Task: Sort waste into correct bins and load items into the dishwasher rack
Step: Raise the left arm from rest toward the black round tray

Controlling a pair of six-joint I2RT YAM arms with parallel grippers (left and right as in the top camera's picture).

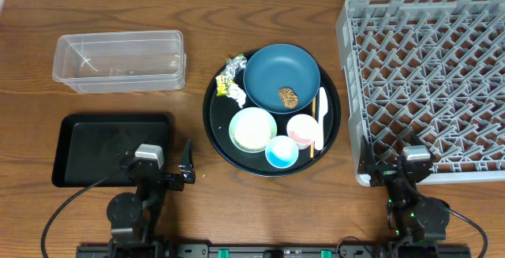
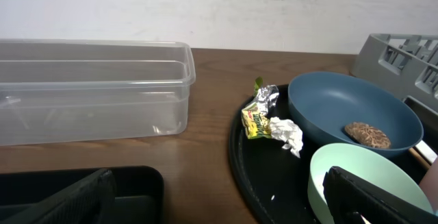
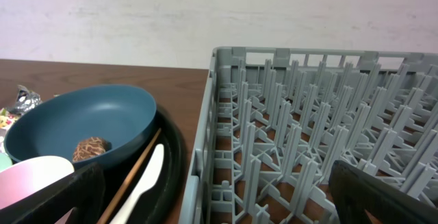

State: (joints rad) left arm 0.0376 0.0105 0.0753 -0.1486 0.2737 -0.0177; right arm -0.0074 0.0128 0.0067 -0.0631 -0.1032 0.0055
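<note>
The dishwasher rack (image 1: pixel 426 76) fills the right end of the bench (image 1: pixel 197 5), with nothing yet among its pegs. My right gripper (image 3: pixel 215 176) sits just before its near left corner, jaws spread wide and holding nothing; I judge that a good spot for carrying crockery across.

The round black tray (image 1: pixel 217 140) in the middle carries everything to be sorted. On the left lie the two bins, the shallow black tray (image 1: pixel 87 147) near me and the clear tub (image 1: pixel 118 61) behind it, both bare inside. My left gripper (image 2: pixel 215 183) hangs beside the black one, equally wide open and holding nothing.

On the round tray the blue plate (image 1: pixel 272 69) sits at the back, the green bowl (image 1: pixel 252 129) in front, and the pink cup (image 1: pixel 302 130) and light blue cup (image 1: pixel 282 152) close together nearer me. The white spoon (image 1: pixel 320 116) and chopsticks (image 1: pixel 313 132) lie along the right rim, rack side. Foil and wrapper scraps (image 1: pixel 231 76) are tucked against the plate's left edge, bin side. The brown lump (image 1: pixel 287 96) rests on the plate.

Open bench in front of the tray gives me room to approach.
</note>
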